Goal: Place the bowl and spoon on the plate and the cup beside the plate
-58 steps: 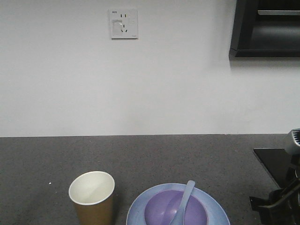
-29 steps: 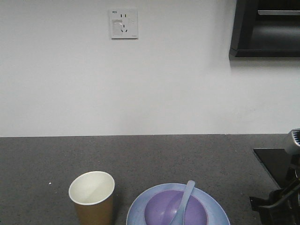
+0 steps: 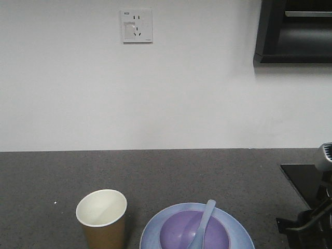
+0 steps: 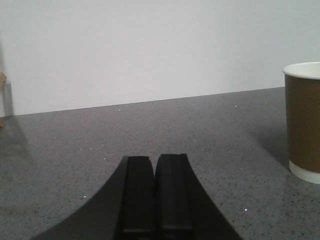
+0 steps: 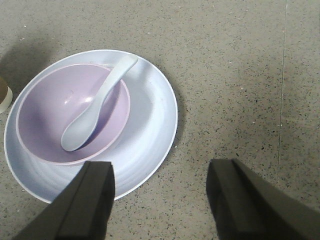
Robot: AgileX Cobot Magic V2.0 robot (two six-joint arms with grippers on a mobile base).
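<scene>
On the dark speckled countertop, the pale blue plate sits close to the near edge, and the lavender bowl rests inside it, shifted toward one side of the plate rather than centred. The pale blue spoon lies in the bowl with its scoop down in the hollow and its flat handle leaning over the bowl's rim, the tip reaching out above the plate. The brown paper cup stands upright just beside the plate, on the plate's left in the front view, apart from its rim. The right gripper hangs to the right of the plate with its fingers spread wide and nothing between them. The left gripper sits low over the countertop away from the cup, its two fingers pressed together with nothing held. A white wall with a socket rises behind the far edge
</scene>
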